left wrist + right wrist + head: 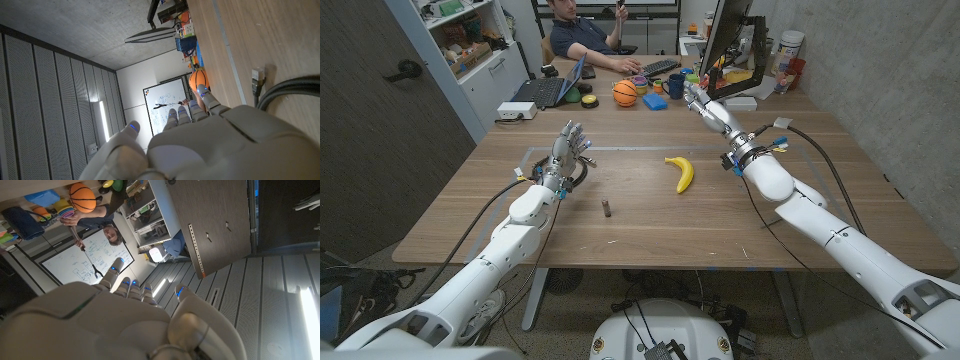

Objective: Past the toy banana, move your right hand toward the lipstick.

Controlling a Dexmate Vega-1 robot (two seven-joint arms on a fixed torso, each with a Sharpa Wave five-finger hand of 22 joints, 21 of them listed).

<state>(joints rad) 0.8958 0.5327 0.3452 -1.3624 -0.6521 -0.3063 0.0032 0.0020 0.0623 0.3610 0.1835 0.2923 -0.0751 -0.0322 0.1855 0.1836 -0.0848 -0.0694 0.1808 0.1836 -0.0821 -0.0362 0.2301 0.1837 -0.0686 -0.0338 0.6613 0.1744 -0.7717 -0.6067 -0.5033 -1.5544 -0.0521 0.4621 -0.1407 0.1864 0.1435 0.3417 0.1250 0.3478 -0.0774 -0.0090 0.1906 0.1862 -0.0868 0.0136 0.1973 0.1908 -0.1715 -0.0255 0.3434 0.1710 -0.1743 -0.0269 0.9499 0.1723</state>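
The right hand (702, 99), fingers spread and holding nothing, hovers at the far side of the bench (790, 225), well beyond the toy banana (682, 172). The lipstick (607, 209) lies untouched mid-bench; the approach seems barely begun.

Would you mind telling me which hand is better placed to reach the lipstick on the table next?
By position, the left hand: it stands nearer the lipstick, nothing between. The right hand is raised farther back, beyond the toy banana, which it must pass. Both hold nothing.
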